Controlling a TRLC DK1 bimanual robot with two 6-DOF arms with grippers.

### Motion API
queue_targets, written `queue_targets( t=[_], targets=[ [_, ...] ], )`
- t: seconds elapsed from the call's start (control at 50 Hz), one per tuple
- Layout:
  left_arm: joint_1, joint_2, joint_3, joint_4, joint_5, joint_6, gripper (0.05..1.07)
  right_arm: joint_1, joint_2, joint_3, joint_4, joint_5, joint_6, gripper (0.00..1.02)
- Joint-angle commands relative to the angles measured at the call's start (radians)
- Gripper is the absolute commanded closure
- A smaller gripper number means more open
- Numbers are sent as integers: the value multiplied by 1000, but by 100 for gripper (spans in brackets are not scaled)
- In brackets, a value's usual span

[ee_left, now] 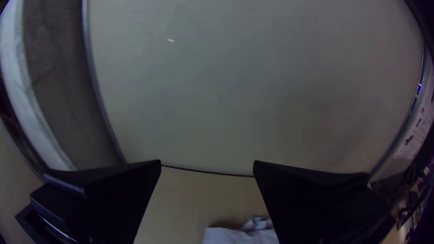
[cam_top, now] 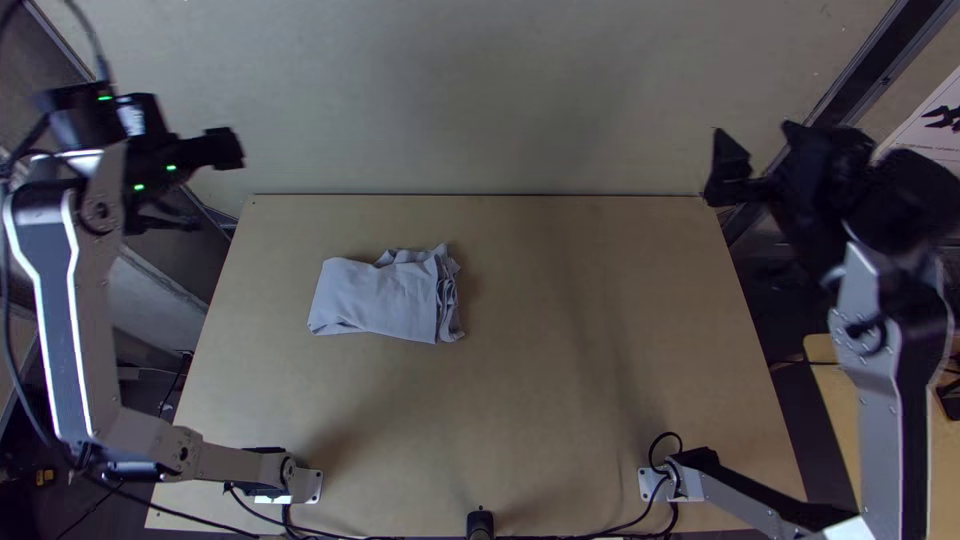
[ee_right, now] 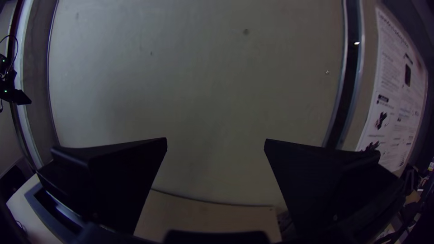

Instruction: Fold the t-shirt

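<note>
Raised by the far left corner of the worktop (cam_top: 560,350), the left end effector (cam_top: 215,187) gapes wide, empty. Well apart, right and nearer, lies the t-shirt (cam_top: 375,300) (a compact folded bundle). Far right, the right end effector (cam_top: 752,136) stands wide open, empty.

Left end effector (cam_top: 208,184) raised and spread, right end effector (cam_top: 754,158) likewise

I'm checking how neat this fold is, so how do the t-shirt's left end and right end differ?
The left end has a smooth, fairly straight edge; the right end shows uneven, stacked layers. The left end looks mostly flat, while the right end is creased. Both are pale cloth resting on the table.
</note>
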Motion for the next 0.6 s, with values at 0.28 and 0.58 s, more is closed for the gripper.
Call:
queue_targets(
  t=[0.28, 0.58],
  targets=[
    [124, -402, -363, 257, 64, 40, 10, -1, -309, -105, 44, 35, -36, 3],
    [125, -796, -893, 531, 65, 38, 10, -32, -715, -613, 363, 35, -38, 3]
  ],
)
